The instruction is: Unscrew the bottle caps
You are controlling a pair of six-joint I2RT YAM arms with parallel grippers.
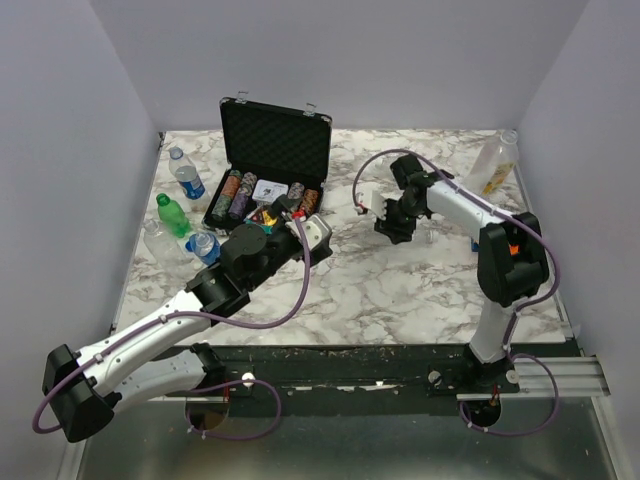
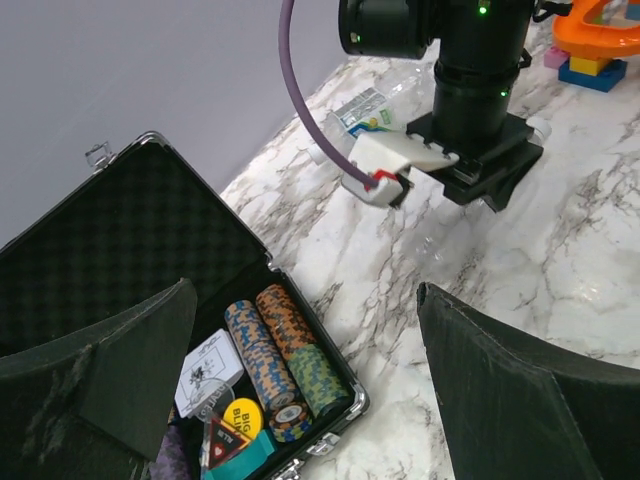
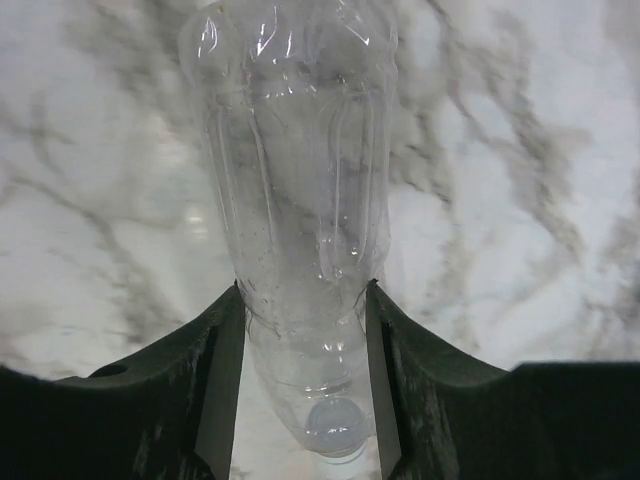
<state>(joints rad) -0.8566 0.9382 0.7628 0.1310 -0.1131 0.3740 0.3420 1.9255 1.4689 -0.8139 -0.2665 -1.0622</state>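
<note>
The step in hand looks like the grasp that comes before any twisting: the right gripper (image 3: 303, 285) points down at the marble desk (image 3: 520, 150), its jaws narrow, with one pad against each side of a clear bottle (image 3: 290, 150) lying flat there. They hold it low on its tapering part, near what appears to be the cap (image 3: 335, 430) at the end nearest the wrist, though that end is too pale to be sure of. The left gripper (image 2: 305, 290) hangs with its jaws wide and holding nothing, over the near corner of the open poker chip case (image 1: 275, 140), well apart from the bottle. A green bottle (image 1: 172, 215) and a few blue-labelled ones stand or lie at the desk's left side, untouched. Next, I judge, the right arm needs a firm hold without crushing the thin plastic. It must then lift and turn the bottle so the capped end faces the left arm, which can pinch and twist it.
</note>
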